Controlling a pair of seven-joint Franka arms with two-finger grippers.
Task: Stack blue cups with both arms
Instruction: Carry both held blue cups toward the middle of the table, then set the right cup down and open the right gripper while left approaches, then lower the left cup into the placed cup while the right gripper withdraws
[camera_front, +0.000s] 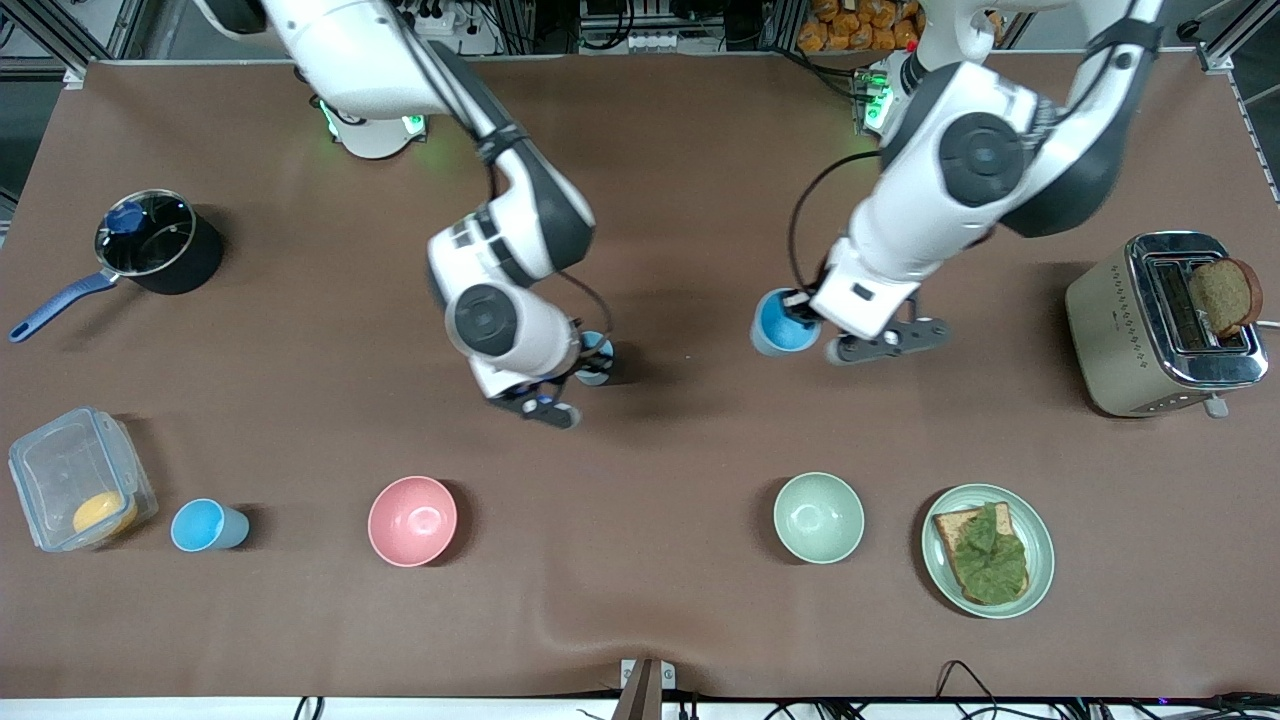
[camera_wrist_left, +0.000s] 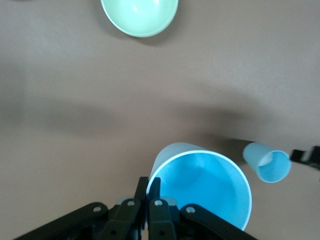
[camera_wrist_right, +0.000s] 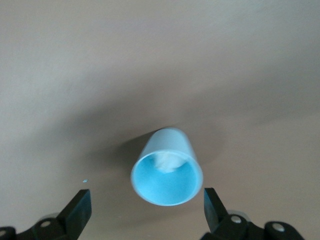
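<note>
**2 cups under the grippers, 1 lifted by its rim**

The left gripper (camera_front: 800, 318) has its jaws pinched on the rim of a bright sky-blue cup (camera_front: 782, 322), 1 finger inside the wall and 1 outside, as the left wrist view shows (camera_wrist_left: 200, 187). The cup is over the middle of the brown counter (camera_front: 660, 200), farther from the front camera than the pale green bowl (camera_front: 818, 517).

The right gripper (camera_front: 570, 375) is over a second blue cup (camera_front: 596, 358), jaws spread wide with a finger on each side and neither touching it. In the right wrist view this cup (camera_wrist_right: 167, 167) stands upright on the counter, blue inside with a whitish patch at the bottom. It lies toward the right arm's end from the held cup, well apart from it.

A third blue cup (camera_front: 205, 526) sits near the front edge, between a clear lidded box (camera_front: 75, 480) and the pink bowl (camera_front: 412, 521).
</note>
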